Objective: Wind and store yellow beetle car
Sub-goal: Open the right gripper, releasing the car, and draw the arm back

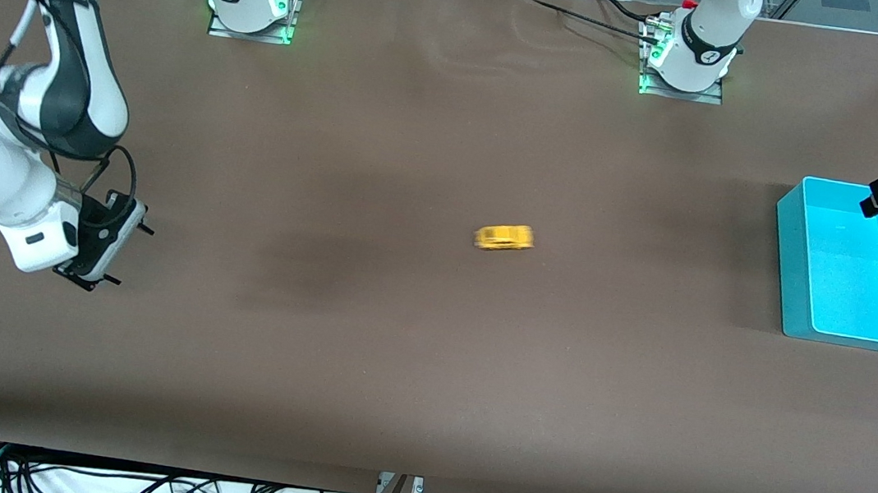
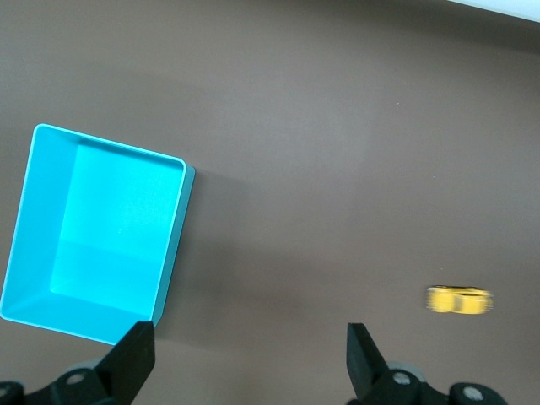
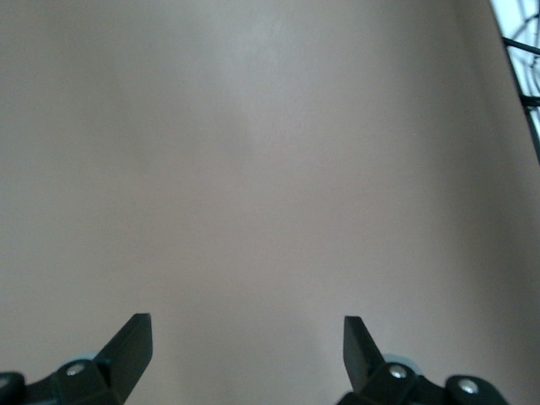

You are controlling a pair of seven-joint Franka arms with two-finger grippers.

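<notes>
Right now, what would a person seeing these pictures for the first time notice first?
The yellow beetle car stands out, alone near the middle of the brown table. Next comes the teal bin, empty, at the left arm's end. The left gripper hangs open above the table beside the bin; the right gripper, open, moves at the right arm's end.

arms: white shells wearing black joint bands and carrying black cables
bases: glowing green on metal plates
right gripper [image 1: 126, 252]: showing black fingers [image 3: 126, 344] with silver screws

A brown table [image 1: 361, 353] carries the yellow beetle car [image 1: 504, 237] and a teal bin [image 1: 797, 262].
</notes>
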